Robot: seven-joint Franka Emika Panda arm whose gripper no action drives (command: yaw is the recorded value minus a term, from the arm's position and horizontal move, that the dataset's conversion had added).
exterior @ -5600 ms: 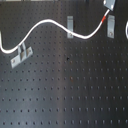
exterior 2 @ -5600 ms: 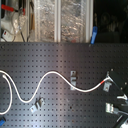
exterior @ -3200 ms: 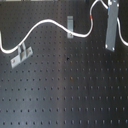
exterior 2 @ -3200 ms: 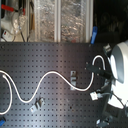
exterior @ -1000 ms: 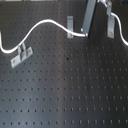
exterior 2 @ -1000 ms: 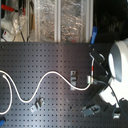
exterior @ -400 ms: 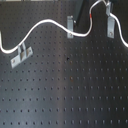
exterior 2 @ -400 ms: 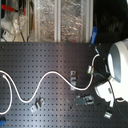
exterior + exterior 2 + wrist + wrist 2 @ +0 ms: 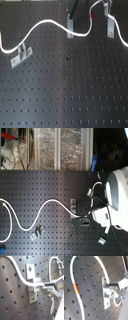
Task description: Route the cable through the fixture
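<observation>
Perforated black board (image 9: 65,95), cluttered shelving (image 9: 55,148) along second exterior view's top.
Cable (image 9: 45,24) crossed fixture (image 9: 71,26); gripper (image 9: 46,288) jaws pinched cable.

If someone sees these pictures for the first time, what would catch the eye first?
The white cable stands out, waving across the dark pegboard in the first exterior view. Its red band shows brightly in the second wrist view. The pincer sits at a metal fixture, where the cable passes.

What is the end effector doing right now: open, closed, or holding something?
End effector: closed on the cable, right at the fixture.
</observation>
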